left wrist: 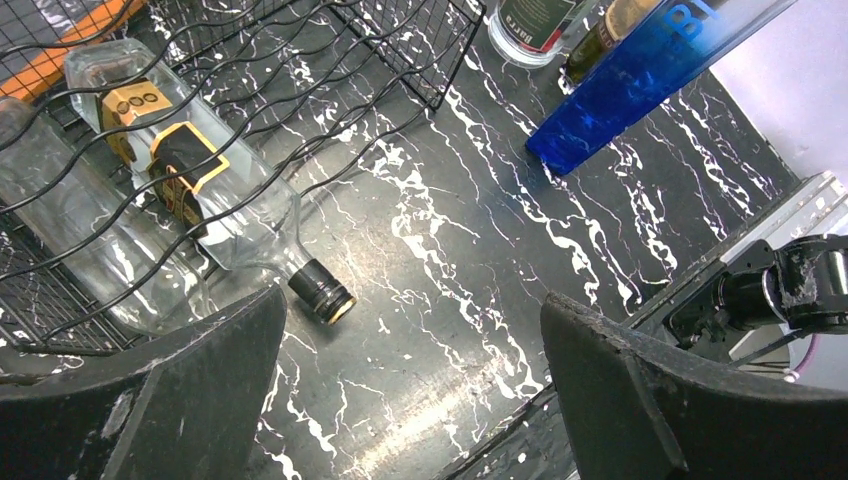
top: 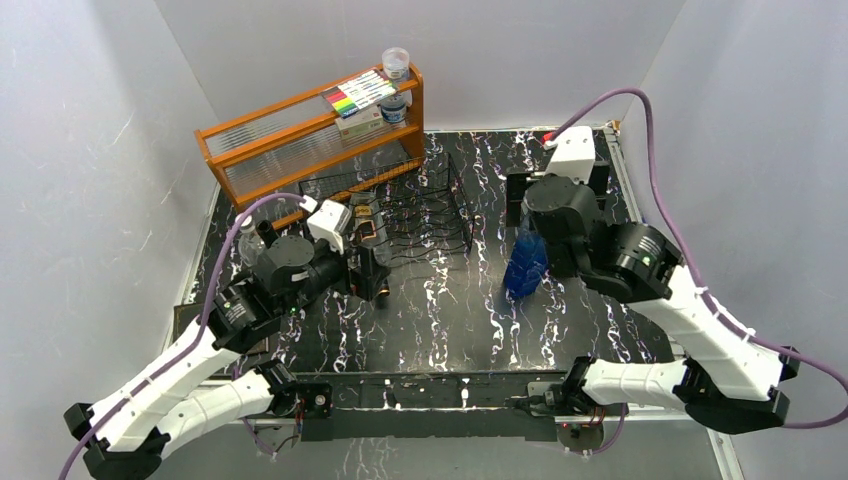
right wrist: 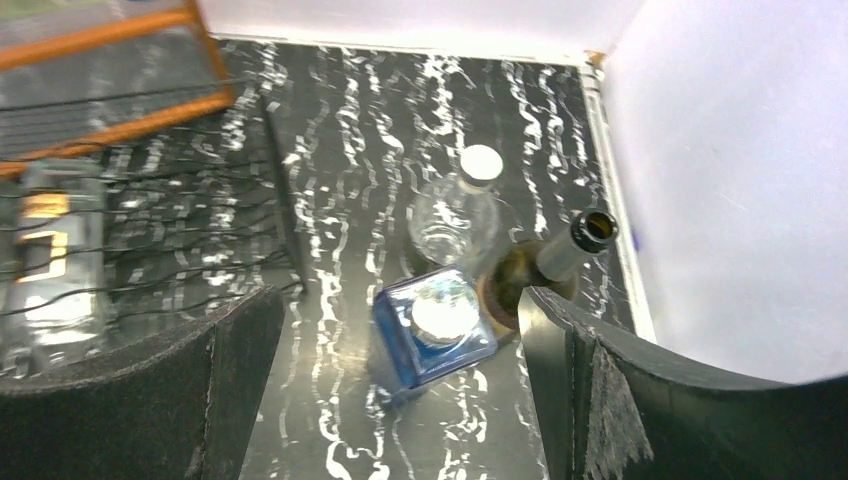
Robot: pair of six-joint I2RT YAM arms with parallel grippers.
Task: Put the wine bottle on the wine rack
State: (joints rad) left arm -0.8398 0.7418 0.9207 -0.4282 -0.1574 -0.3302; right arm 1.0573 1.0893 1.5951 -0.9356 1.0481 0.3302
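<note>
Black marbled tabletop (top: 440,315), wine rack (top: 428,212), white walls (top: 95,130)

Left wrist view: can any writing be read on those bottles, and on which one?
"BL": blue letters, cut off by the picture's edge, on the blue bottle.
On the green-labelled bottle beside it: print too blurred to read.
Black and gold label on the clear bottle lying in the wine rack: unreadable.
</note>
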